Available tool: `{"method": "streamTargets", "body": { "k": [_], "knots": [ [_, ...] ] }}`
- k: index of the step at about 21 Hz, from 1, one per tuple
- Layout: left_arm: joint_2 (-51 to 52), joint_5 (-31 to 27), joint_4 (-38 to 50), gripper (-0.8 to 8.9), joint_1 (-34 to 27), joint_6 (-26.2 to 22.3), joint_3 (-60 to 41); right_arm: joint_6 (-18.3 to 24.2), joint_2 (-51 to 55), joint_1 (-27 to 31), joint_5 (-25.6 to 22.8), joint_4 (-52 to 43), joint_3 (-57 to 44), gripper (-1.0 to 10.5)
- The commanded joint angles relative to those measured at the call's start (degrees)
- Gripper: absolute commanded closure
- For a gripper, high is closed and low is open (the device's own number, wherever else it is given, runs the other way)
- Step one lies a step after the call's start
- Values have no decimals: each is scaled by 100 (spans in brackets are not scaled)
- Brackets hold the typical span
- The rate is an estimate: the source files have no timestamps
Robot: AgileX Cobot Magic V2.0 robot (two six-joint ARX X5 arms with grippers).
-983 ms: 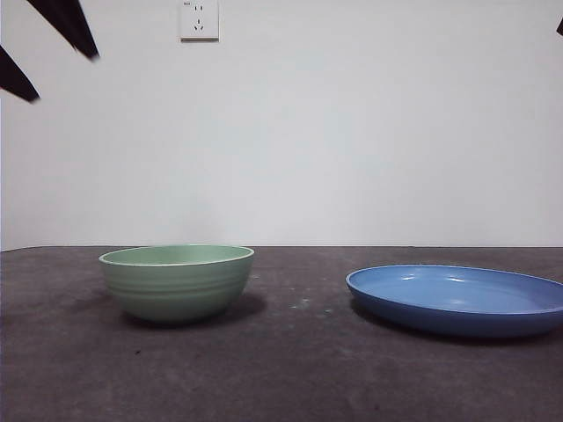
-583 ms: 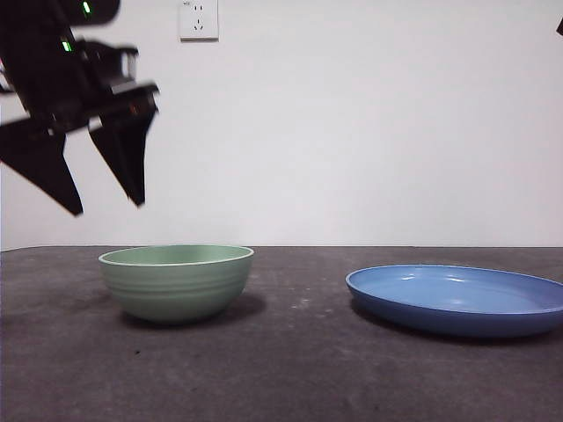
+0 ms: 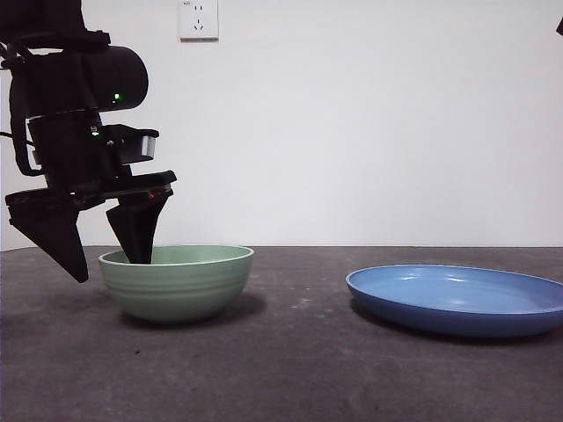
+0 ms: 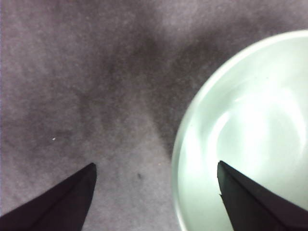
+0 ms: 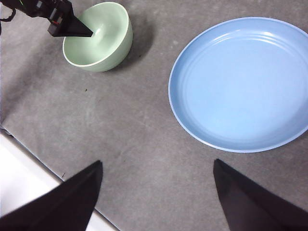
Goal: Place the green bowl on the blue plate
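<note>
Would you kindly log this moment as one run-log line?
left gripper: open, straddling green bowl rim | right gripper: open, waiting above table | blue plate: empty | bowl not yet lifted

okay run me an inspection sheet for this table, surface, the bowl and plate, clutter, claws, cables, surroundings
Surface: dark grey mat, small pale specks.
Green bowl: upright on mat, apart from plate.
Blue plate: flat on mat, nothing in it.
Clutter: nothing seen.
Left claw: open, straddling bowl rim, one jaw inside, one outside.
Right claw: open, high above mat, holding nothing.
Cables: thin dark lead on left arm.
Surroundings: white wall, wall socket.
</note>
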State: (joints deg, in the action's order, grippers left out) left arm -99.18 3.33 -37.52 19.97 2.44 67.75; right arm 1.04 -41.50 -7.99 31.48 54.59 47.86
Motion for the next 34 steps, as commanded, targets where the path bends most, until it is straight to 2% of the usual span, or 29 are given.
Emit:
{"method": "streamTargets", "body": {
  "k": [1,6,9,18,22,27,34],
  "knots": [
    [-92,-11,42,528,31,15,131,-57,-35,-20,0,-57,98,578],
    [-85,-11,55,721,31,61,131,-57,-35,-20,-2,-57,98,578],
    [-59,-11,155,799,31,238,131,-57,-35,-20,-2,-57,98,578],
    [160,57,-105,799,105,293,586,-57,-35,-20,-4,-96,98,578],
    [442,496,-398,799,306,385,1051,-61,-35,-17,-7,-96,98,578],
    [476,616,-577,799,907,647,1716,-210,-33,-17,-7,-133,101,578],
    [146,614,280,799,1851,975,1827,-216,15,-17,-4,-144,103,578]
  ]
}}
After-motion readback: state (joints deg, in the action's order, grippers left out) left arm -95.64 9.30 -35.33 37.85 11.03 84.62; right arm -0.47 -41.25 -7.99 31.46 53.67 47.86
